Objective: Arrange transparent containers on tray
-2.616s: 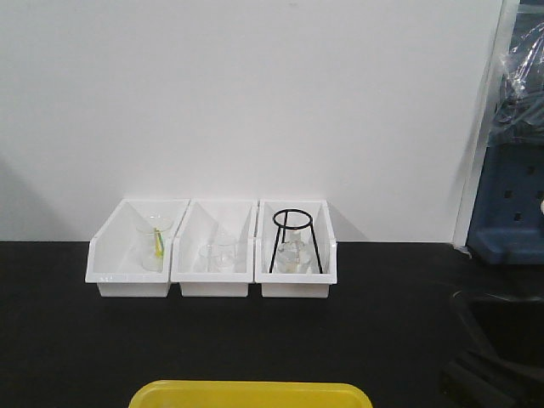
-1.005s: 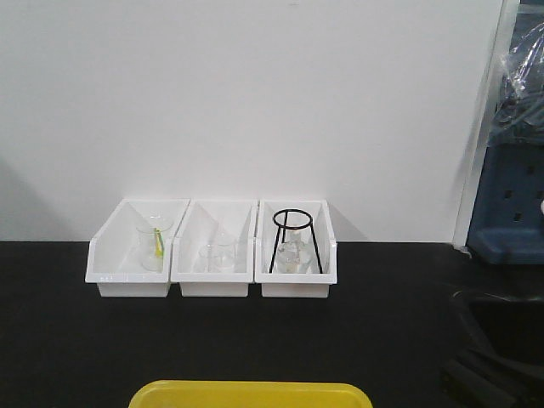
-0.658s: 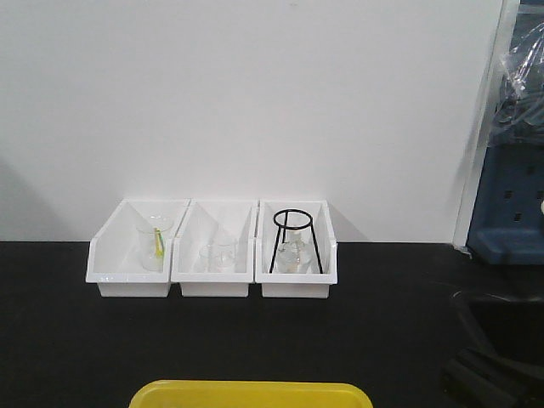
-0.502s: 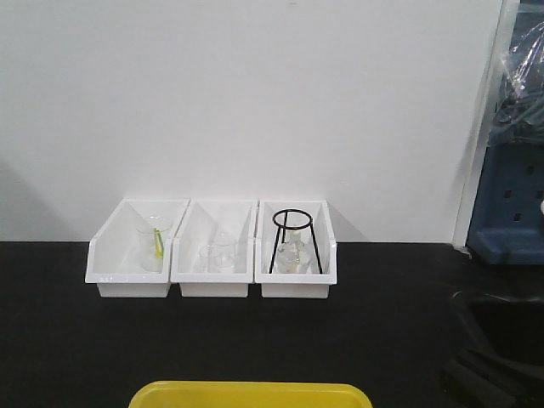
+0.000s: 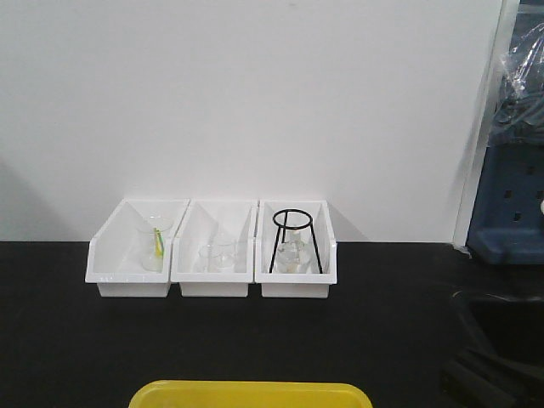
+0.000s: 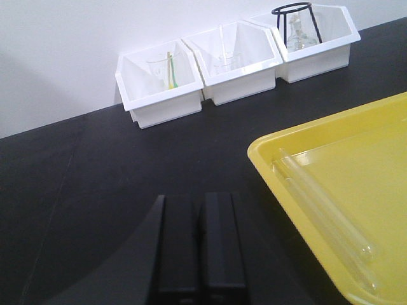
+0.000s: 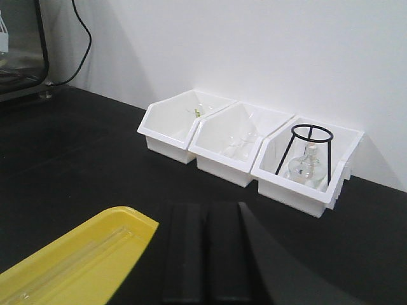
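Note:
Clear glass containers stand in three white bins at the back wall. A beaker (image 5: 155, 242) with a yellow-green stick is in the left bin, small beakers (image 5: 217, 255) are in the middle bin, and a flask (image 5: 291, 257) sits under a black tripod in the right bin. The yellow tray (image 5: 251, 393) lies at the near edge, and clear glass tubes (image 6: 324, 213) lie along its left rim. My left gripper (image 6: 199, 198) is shut and empty, hovering over the black table left of the tray (image 6: 299, 135). My right gripper (image 7: 206, 206) is shut and empty, right of the tray (image 7: 95, 248), facing the flask (image 7: 307, 168).
The white bins (image 5: 212, 276) stand side by side against the white wall. The black wire tripod (image 7: 310, 136) stands over the flask. A blue unit (image 5: 510, 212) stands at the far right. A dark box and cable (image 7: 22, 44) sit at the table's left end.

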Tool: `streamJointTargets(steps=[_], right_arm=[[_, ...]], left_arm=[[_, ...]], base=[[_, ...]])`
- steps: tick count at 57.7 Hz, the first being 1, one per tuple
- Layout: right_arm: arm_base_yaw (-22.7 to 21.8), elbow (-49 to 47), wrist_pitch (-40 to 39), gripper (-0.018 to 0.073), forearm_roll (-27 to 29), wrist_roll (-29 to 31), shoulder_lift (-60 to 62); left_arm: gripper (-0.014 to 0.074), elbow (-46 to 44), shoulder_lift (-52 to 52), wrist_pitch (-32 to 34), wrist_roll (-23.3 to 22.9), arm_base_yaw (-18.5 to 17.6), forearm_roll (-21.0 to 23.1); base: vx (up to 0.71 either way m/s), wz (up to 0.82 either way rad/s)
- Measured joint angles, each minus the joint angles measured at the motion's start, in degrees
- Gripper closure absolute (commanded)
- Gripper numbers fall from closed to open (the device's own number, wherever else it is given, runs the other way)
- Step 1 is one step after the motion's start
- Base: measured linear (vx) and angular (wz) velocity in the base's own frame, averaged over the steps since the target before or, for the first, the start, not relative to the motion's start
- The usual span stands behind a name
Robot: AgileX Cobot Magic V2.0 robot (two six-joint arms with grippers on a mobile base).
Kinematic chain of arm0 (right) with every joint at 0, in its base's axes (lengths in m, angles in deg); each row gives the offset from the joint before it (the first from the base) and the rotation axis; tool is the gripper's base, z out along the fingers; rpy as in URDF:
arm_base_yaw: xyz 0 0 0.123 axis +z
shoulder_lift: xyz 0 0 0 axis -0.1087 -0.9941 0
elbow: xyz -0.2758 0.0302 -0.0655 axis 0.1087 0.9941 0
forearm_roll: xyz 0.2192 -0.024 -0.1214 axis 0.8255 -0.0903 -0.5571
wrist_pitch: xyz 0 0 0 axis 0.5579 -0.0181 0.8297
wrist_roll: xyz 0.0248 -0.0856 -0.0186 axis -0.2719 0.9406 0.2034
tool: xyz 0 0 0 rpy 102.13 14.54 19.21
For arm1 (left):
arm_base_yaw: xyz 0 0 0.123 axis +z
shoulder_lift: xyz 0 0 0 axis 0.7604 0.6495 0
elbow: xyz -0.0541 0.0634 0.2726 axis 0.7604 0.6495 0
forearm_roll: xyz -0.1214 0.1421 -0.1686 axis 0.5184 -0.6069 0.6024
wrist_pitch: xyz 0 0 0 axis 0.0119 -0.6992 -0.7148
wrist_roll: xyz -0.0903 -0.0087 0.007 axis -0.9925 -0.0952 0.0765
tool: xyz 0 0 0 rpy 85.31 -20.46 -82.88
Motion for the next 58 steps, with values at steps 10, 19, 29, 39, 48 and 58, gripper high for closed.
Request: streamJointTargets(steps=[10,19,29,39,48,58], right_arm=[[0.0,0.0,0.0,0.0571,0.0,0.0,0.0],[0.0,0.0,0.0,0.0571,0.04,0.0,0.0],[0.0,0.0,0.0,0.0571,0.04,0.0,0.0],[-2.58,3.11,-1.26,0.0571,0.04,0.24,2.02],[-13.03,13.74,-2.8,0.0571,0.3,0.01,11.27],[-27.12,25.36,-2.8,0.0571,0.3,-0.03,26.6]], left_arm=[[0.0603,0.0,0.0,0.0,0.03,0.0,0.0],[0.0603,0.0,0.0,0.0,0.1,0.0,0.0],[0.0603,0.0,0.0,0.0,0.14,0.0,0.0],[0.0603,0.0,0.0,0.0,0.14,0.0,0.0],[0.0603,0.0,0.0,0.0,0.14,0.0,0.0],[0.0603,0.0,0.0,0.0,0.14,0.0,0.0]], base=[[0.0,0.0],[0.0,0.0],[0.0,0.0],[0.0,0.0],[0.0,0.0],[0.0,0.0]])
